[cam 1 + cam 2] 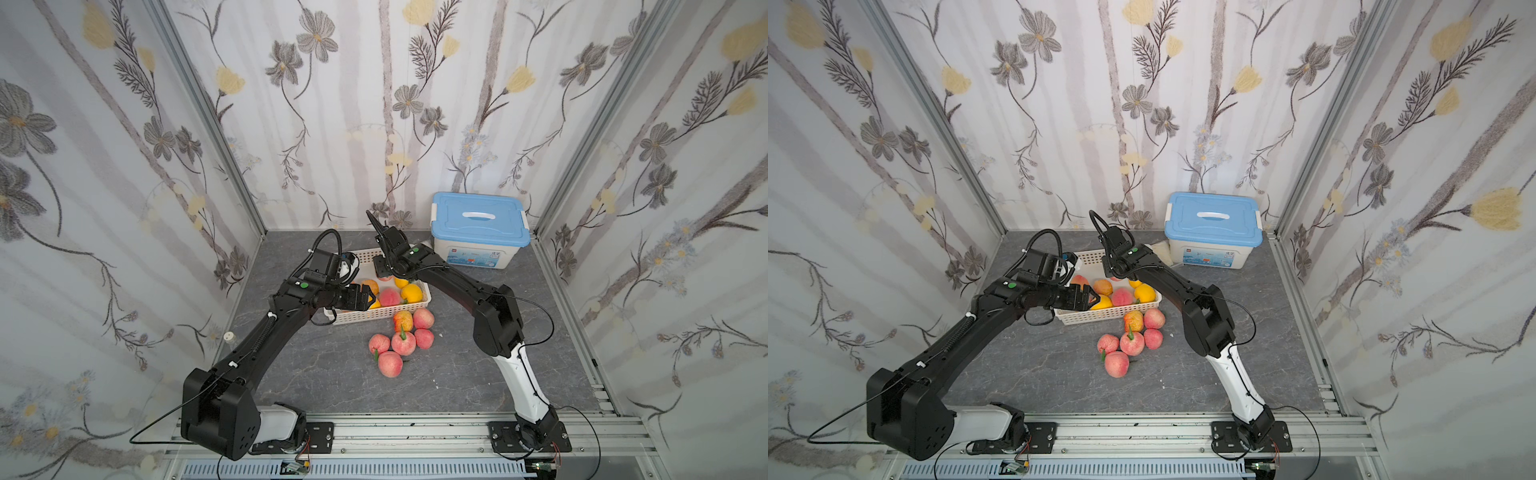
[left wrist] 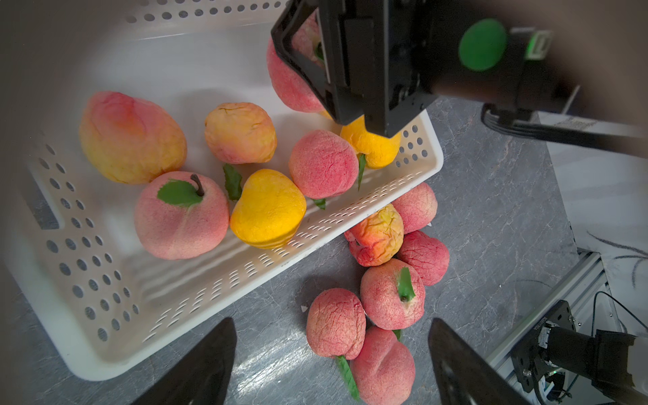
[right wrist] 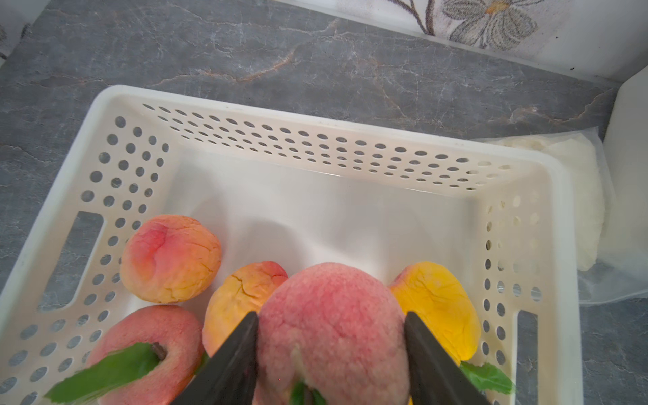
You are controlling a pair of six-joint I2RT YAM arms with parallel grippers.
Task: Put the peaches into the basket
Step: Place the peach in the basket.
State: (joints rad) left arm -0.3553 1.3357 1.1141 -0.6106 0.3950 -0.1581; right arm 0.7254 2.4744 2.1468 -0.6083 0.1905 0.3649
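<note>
Right pincer was clamped on a pink-red toy peach, one black finger against each flank. It hung over the shallow white perforated plastic basket, which sat in the middle of both top views. That was the relation I steered by: the held fruit was above the basket's inside, not its rim, and bare basket floor showed beyond it toward the far wall. In my judgement a plain release would land it. The fruit was near round, so its axis hardly mattered; the basket's long side ran left to right across the top frame.

Left pincer stood wide open and empty over the basket's near left part, pointing toward frame right. Six loose peaches lay bunched on the grey marbled surface, just below the right half of the basket's near wall. The upper two were just beside that wall. I judged the left arm nearer to them, and free.

My count was six settled peaches in the basket: two pink-red, two yellow and two orange-blushed. With one held and six on the surface, that made thirteen. I also counted one basket, two pincers and one white plastic box with a blue lid at the basket's upper right.
</note>
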